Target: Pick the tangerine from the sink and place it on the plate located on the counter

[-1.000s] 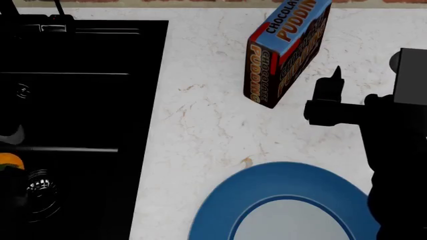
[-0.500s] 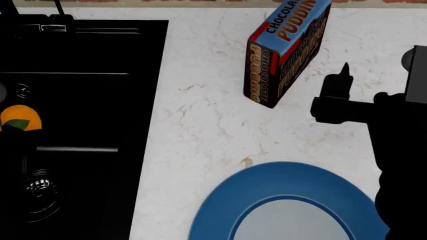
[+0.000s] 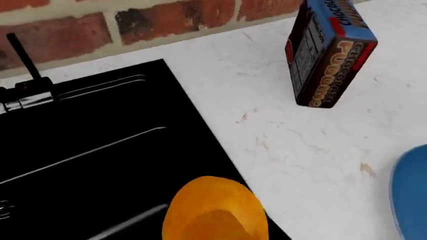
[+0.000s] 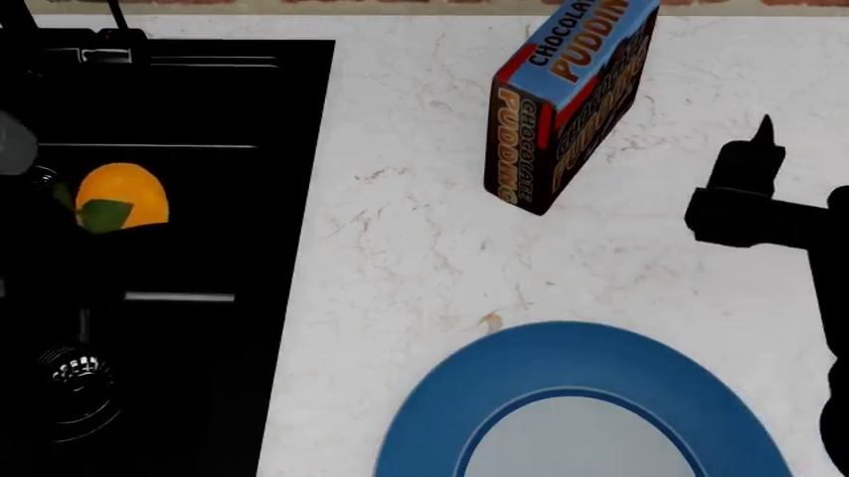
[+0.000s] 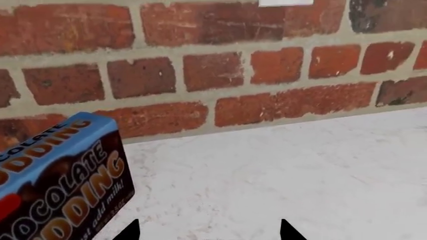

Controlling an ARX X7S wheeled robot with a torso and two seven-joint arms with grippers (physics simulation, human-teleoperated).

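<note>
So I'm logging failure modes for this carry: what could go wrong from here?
The tangerine hangs over the black sink, and the left tool's grip is hidden, so a slip would drop it back in. On the way across the counter to the blue plate, the arm could clip the chocolate pudding box. The right tool hovers beside that box and could nudge it.

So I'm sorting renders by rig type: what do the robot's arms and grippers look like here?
The right arm is matte black and blocky, ending in a pointed black tip. The right gripper shows only two black triangular fingertips. Of the left arm, just a dark shape against the sink and a grey rounded bit at the picture's edge. No cables or markings visible.
</note>
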